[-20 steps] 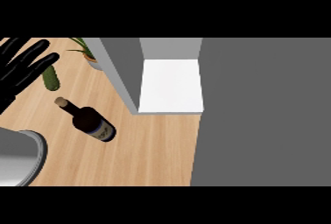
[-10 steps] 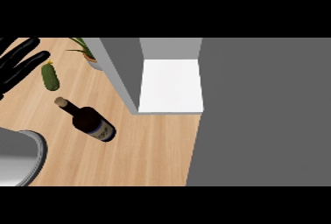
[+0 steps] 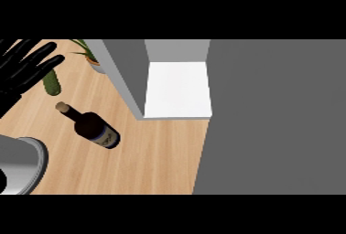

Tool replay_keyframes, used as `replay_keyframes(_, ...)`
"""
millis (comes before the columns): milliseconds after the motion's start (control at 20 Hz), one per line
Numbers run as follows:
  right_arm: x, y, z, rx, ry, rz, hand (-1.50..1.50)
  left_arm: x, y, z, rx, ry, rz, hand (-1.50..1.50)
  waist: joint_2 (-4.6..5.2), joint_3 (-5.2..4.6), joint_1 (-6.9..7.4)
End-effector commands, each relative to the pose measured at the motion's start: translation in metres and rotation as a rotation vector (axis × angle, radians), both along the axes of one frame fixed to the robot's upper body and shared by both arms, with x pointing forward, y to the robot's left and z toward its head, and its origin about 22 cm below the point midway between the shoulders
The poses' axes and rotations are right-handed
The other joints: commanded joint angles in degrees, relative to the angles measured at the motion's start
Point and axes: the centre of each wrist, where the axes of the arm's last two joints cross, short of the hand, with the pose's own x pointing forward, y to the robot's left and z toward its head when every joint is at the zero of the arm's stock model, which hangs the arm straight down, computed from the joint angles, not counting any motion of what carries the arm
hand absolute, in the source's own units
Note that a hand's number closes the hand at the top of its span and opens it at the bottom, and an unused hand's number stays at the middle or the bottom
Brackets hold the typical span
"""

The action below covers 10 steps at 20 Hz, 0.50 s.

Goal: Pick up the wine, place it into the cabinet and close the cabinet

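A dark wine bottle (image 3: 93, 128) with a cork and a pale label lies on its side on the wooden counter (image 3: 155, 155), neck pointing up-left. The open cabinet (image 3: 177, 89) shows a white shelf to the bottle's upper right, behind a grey side wall (image 3: 125, 77). My left hand (image 3: 25, 68) shows at the upper left edge, open with its fingers spread, apart from the bottle and above its neck. My right hand just shows at the lower left edge.
A green cucumber (image 3: 51, 84) lies just below the left hand's fingertips. A potted plant (image 3: 90, 55) stands beside the cabinet wall. A grey round vessel (image 3: 24, 165) sits at the lower left. The cabinet's open dark grey door covers the view on the right.
The left hand shifted slightly left, then back right, and its fingers now spread wider. The bottle has stayed in place.
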Motion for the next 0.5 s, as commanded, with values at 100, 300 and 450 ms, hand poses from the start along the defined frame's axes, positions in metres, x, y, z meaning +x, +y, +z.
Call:
replay_keyframes(100, -0.041, -0.012, 0.025, -0.017, -0.077, -0.053, -1.50, 0.011, 0.010, -0.022, 0.025, 0.004, 0.015, -1.50, -0.03, -0.02, -0.31)
replay_keyframes(300, -0.037, -0.006, 0.027, -0.030, -0.078, -0.046, -1.50, 0.033, 0.010, -0.028, 0.021, 0.038, 0.038, -1.50, -0.01, -0.04, -0.68)
replay_keyframes(450, -0.039, -0.008, 0.028, -0.015, -0.078, -0.073, -1.50, 0.014, 0.002, -0.052, 0.032, 0.058, 0.028, -1.50, -0.15, -0.01, -0.11)
